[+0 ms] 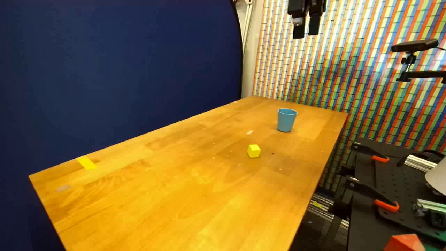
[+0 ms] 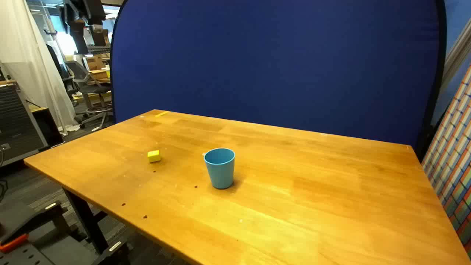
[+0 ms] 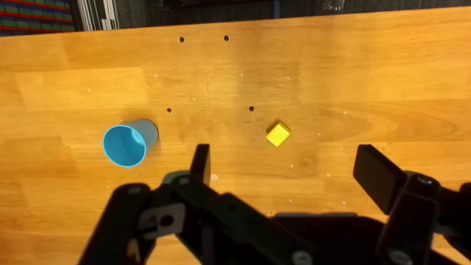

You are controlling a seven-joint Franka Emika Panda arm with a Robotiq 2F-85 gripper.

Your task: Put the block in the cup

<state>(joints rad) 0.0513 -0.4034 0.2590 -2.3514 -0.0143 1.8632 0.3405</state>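
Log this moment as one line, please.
gripper: open, above table | block: yellow, on table | cup: blue, upright on table | status: block outside cup

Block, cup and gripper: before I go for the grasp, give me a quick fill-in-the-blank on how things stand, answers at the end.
The cup is blue, while the block is ____.
In the wrist view, the cup appears to the ____ of the block, not the right.
The cup stands on the table with its mouth facing ____.
The gripper holds nothing, and its jaws are ____, not shut.

Missing words: yellow; left; up; open.
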